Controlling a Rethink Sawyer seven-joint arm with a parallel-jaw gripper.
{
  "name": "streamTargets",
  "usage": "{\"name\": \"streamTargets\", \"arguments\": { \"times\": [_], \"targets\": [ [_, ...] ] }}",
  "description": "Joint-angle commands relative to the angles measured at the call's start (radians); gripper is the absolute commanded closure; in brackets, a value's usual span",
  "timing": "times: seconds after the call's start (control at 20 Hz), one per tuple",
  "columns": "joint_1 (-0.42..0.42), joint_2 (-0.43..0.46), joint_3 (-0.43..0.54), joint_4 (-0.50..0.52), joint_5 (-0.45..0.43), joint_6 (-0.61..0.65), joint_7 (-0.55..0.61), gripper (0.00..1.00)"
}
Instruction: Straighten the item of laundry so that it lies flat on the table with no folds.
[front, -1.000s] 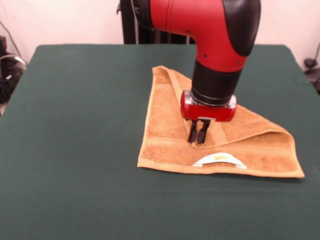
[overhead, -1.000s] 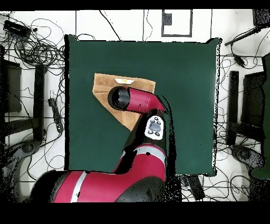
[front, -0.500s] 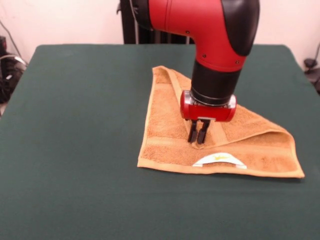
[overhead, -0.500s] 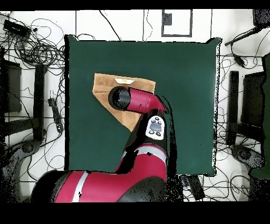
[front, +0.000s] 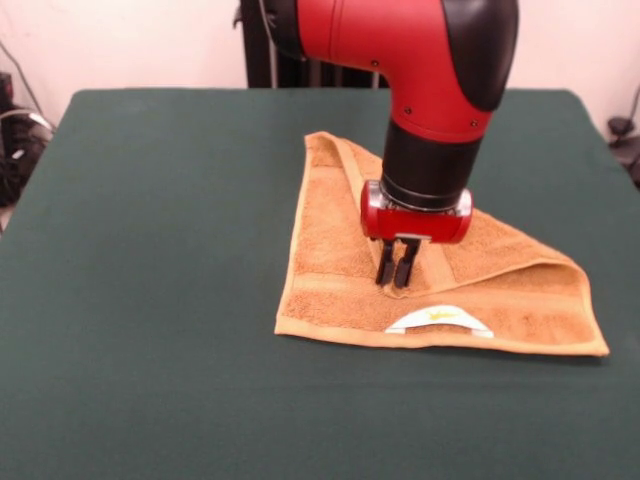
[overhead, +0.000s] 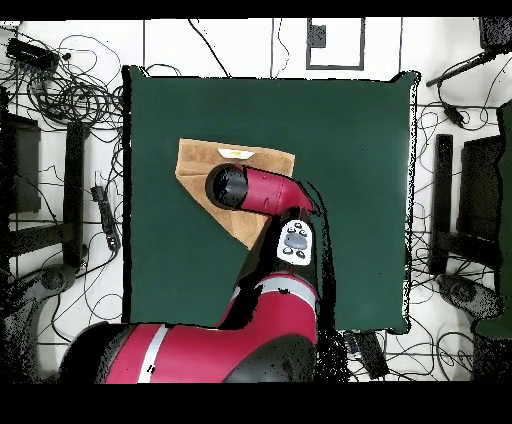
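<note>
On the table (front: 150, 300): towel (front: 330, 250) lying right of centre in the front view, folded on a diagonal into a rough triangle — one corner carried across, doubled layer running along the slanting edge.
Label: white loop (front: 438, 321) at the near hem, facing up, just below the fingertips.
Gripper (front: 396, 277): pointing straight down over the folded edge, fingers (front: 385, 264) drawn nearly together with only a thin gap, tips at the cloth surface; impossible to tell whether any terry is pinched between them.
Overhead: arm covering the middle of the towel (overhead: 205, 165), gripper itself hidden beneath the wrist; two corners and the label edge showing beyond it.
Risk, missed pinch: tips closing on nothing, or on loose pile only — would likely slip free at the first pull, leaving the fold as it is.
Risk, both layers caught: pinching upper and lower sheets together would probably drag the whole towel across the green cloth instead of peeling the flap open.
Risk, wrong direction: pulling along the crease rather than across it could roll the flap into a new wrinkle.
Risk, height: lifting too little may scrape the flap and bunch it; too much may flip the far corner (front: 318, 140) over.
Remaining: fold not yet opened.
</note>
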Motion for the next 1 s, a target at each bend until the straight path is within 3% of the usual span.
{"name": "streamTargets", "arguments": {
  "times": [0.05, 0.4, 1.0],
  "targets": [
    [0.013, 0.118, 0.143, 0.126, 0.020, -0.087, 0.226, 1.00],
    [0.025, 0.101, 0.135, 0.134, 0.015, -0.062, 0.219, 1.00],
    [0.047, -0.019, 0.145, 0.250, 0.039, 0.017, 0.234, 1.00]
  ]
}}
